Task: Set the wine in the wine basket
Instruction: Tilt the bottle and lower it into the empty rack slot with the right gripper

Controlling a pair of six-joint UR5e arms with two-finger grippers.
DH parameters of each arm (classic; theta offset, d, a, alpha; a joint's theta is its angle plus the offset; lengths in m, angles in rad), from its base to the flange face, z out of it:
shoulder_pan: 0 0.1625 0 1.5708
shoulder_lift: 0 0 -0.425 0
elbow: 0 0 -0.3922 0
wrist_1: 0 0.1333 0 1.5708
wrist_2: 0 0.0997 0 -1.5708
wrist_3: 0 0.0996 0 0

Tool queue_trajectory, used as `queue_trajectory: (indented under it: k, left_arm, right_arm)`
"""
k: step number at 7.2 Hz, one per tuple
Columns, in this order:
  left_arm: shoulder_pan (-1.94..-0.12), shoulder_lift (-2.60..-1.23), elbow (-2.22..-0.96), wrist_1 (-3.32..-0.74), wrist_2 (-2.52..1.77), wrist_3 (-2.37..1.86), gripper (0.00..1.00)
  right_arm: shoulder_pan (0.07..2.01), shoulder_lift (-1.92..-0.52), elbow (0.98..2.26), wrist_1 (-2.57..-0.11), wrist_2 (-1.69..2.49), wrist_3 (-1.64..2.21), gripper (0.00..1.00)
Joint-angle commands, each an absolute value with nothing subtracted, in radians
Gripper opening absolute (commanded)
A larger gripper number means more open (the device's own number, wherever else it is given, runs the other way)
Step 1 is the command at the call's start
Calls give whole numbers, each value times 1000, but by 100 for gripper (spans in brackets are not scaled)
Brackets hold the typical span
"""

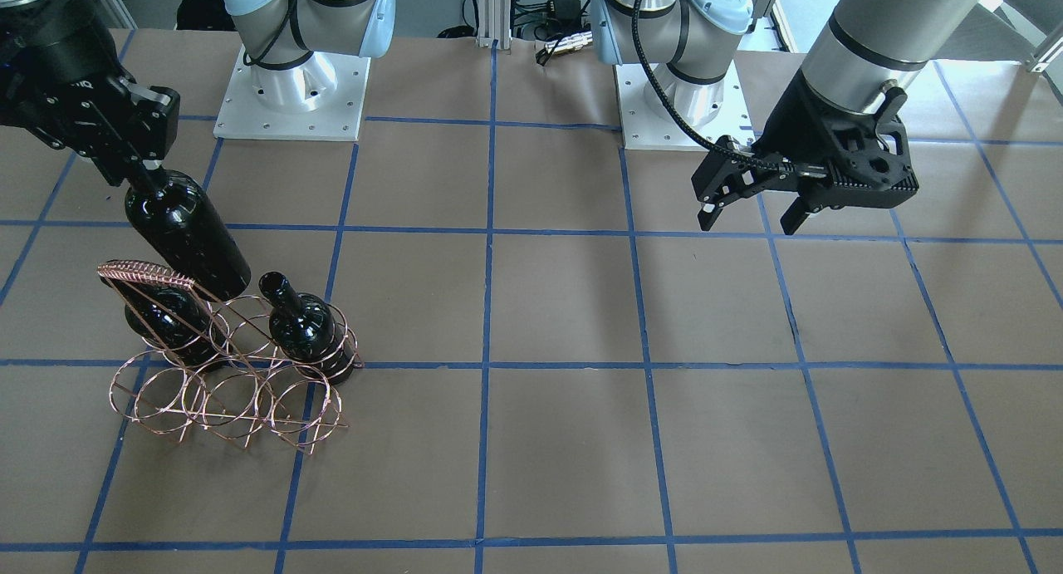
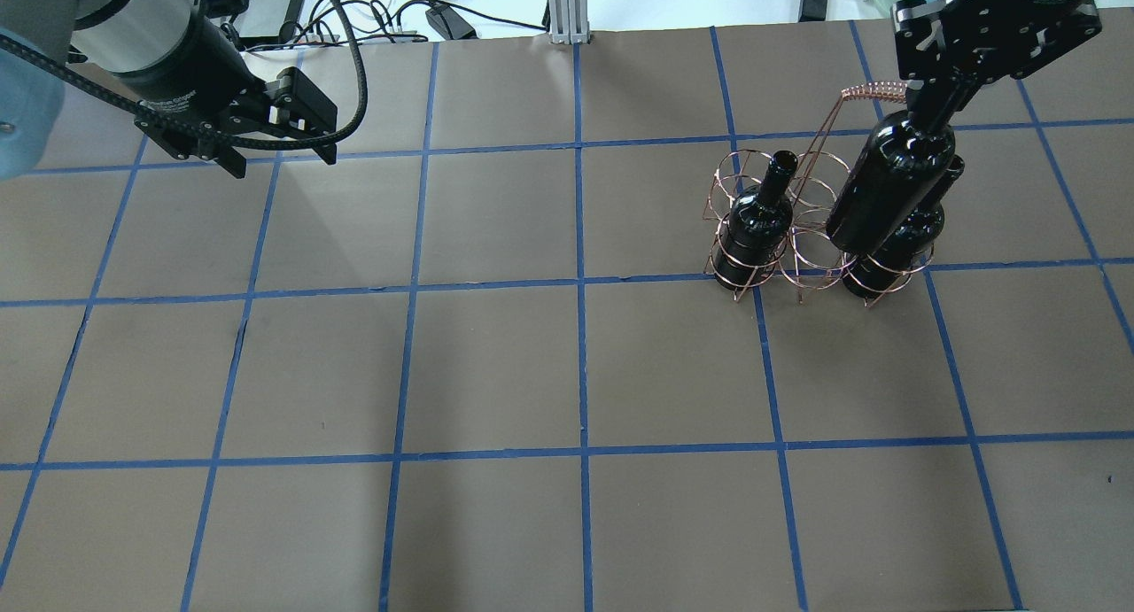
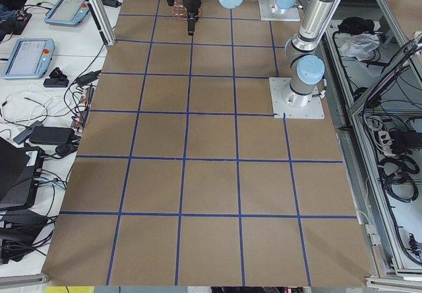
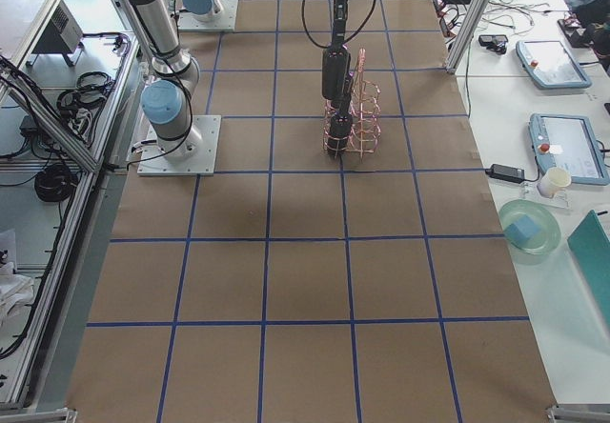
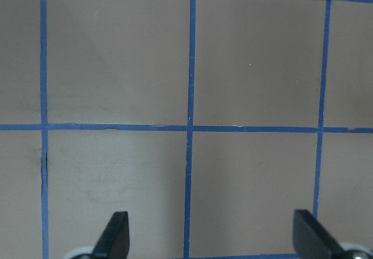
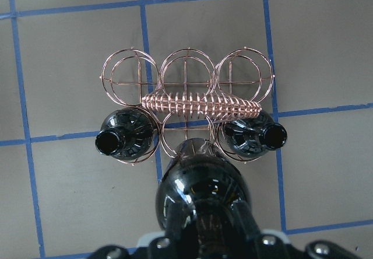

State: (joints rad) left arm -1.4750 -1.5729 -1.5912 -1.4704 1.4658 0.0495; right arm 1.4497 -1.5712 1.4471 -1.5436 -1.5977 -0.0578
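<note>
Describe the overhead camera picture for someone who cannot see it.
The right gripper holds a black wine bottle by its neck above a copper wire basket where two matching bottles already stand, an empty ring between them. Far across the brown, blue-gridded table, the left gripper hangs open.

Table (image 2: 496,364) covered in brown paper, divided into squares by blue tape. In the overhead view's upper right, a copper wire wine basket (image 2: 874,90) stands on it — two black bottles (image 2: 757,227) upright in its rings. Two white arm base plates (image 1: 291,100) sit at the front-facing view's top.
</note>
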Motion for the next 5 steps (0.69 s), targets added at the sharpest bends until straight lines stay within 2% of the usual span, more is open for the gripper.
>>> queue_trajectory:
  k: [1,5]
  left_arm:
    - [-1476,-1563,-1611,-1482,1468,51,100]
    - [-1476,-1523,-1611,-1549,1470,52,100]
  right_arm:
    - [1447,-1545,1456,-1560,-1595,-121,0]
    - [1450,-1500,1457,-1637,-1559,-164,0]
